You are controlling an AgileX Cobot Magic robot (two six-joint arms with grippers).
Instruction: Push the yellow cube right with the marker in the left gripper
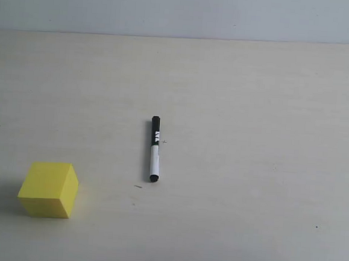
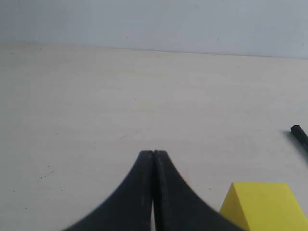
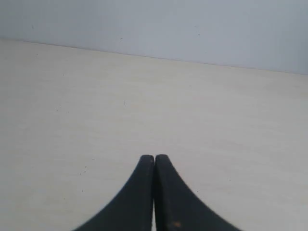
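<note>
We see the yellow cube [image 1: 48,188] resting flat on the pale table [image 1: 254,112], toward its near left part and well short of the far edge, where the table meets the grey wall [image 1: 184,10]. The near and side edges fall outside the exterior view, so we cannot tell how close the cube sits to them.

To the cube's right lies the marker, and beyond it bare tabletop runs across the rest of the view. The marker [image 1: 155,149] lies flat near the middle of the table, well apart from the cube and farther from the near side. One black end points at the far edge and the other at the near side, with a white barrel and a black-and-white label between them. A small dark mark [image 1: 138,186] sits on the table between cube and marker.

In the left wrist view, the left gripper [image 2: 153,154] is clenched with its jaws pressed together and nothing between them. The cube's top shows just beside it, and the black tip of the marker shows near the picture's border. The gripper seems to hang above the table, though the view is too close to be sure.

The right gripper [image 3: 154,158] is likewise clenched on nothing, over bare tabletop that reaches to the far edge.
</note>
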